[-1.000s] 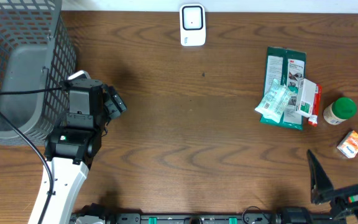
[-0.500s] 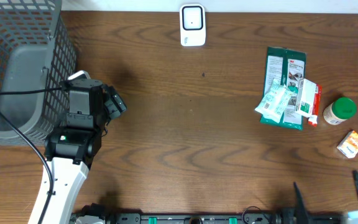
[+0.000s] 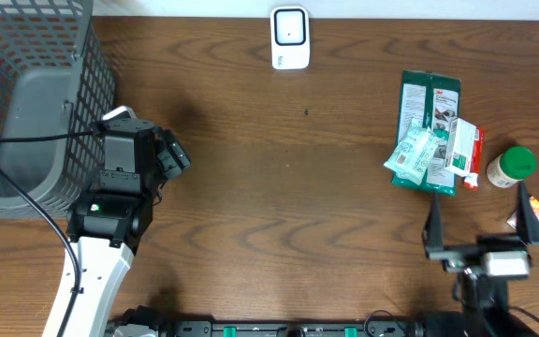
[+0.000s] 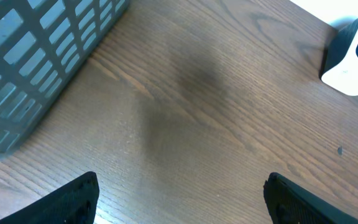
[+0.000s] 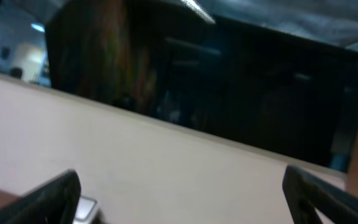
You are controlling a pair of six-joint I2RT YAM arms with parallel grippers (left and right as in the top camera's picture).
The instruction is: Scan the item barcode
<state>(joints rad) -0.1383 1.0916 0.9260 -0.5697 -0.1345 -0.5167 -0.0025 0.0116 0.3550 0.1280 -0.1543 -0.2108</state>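
At right: green flat pkt, white pouch atop | L fingers, R fingers released

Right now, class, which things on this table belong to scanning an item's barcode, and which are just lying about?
Belong to the job: white scanner; green packet, clear sachet, red-and-white box, green-lidded jar, orange box (any could be scanned).
Lying about: grey basket.

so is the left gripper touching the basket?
Apart. Left wrist view shows bare wood between the left gripper and the basket wall.
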